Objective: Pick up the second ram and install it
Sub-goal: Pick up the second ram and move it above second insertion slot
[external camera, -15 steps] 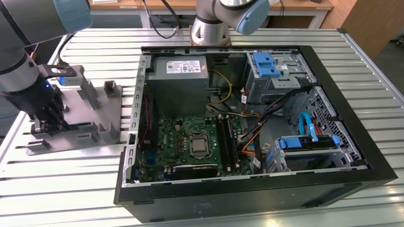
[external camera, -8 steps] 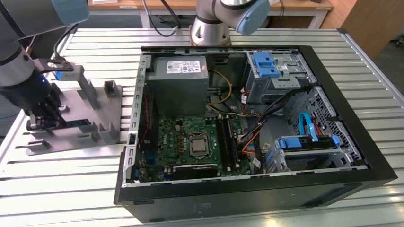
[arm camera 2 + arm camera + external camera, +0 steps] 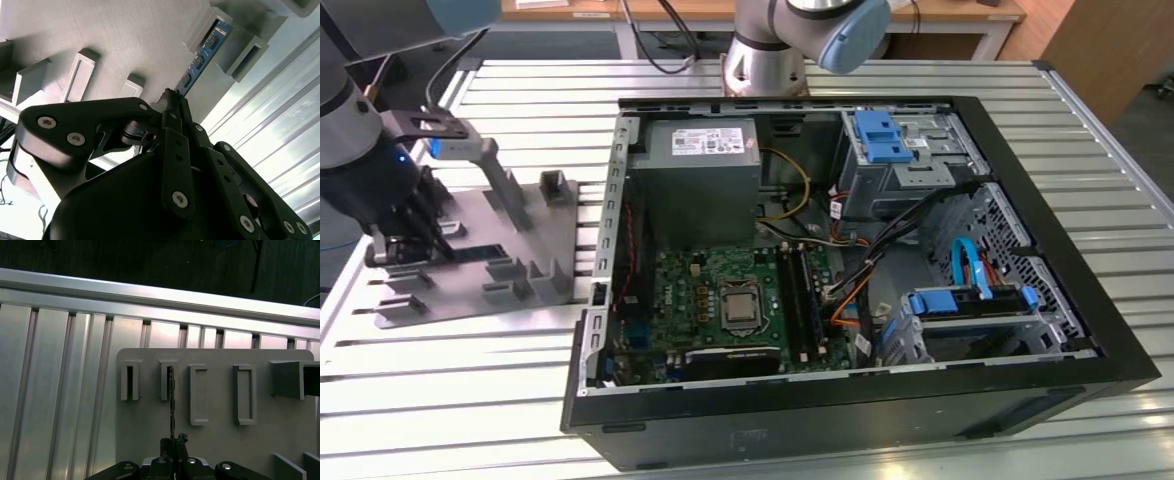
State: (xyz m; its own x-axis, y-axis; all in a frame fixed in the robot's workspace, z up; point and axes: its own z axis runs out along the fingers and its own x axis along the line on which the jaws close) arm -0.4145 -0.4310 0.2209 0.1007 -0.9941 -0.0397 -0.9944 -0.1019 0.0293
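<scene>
One slatted surface (image 3: 854, 80) carries the open PC case (image 3: 1107, 330) mid-way and the gray holder plate (image 3: 520, 235) by its edge at the exterior view's left. The second ram (image 3: 170, 405) is held on edge in the claw just above a slotted block near the plate's edge, probably shaped so its flat faces are grabbable. Its long axis runs along the plate, from above the slot to the claw (image 3: 173, 442), which is pinched narrow on the near end.

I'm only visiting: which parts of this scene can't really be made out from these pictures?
- Memory stick, second wrist view: its near end is hidden behind the pincer shut on it.
- Its label, first wrist view: the stick is seen edge-on, so neither face shows.
- Memory slots, exterior view: too small to tell whether any is filled.
- Holder plate, exterior view: the arm covers its end on the exterior view's left.
</scene>
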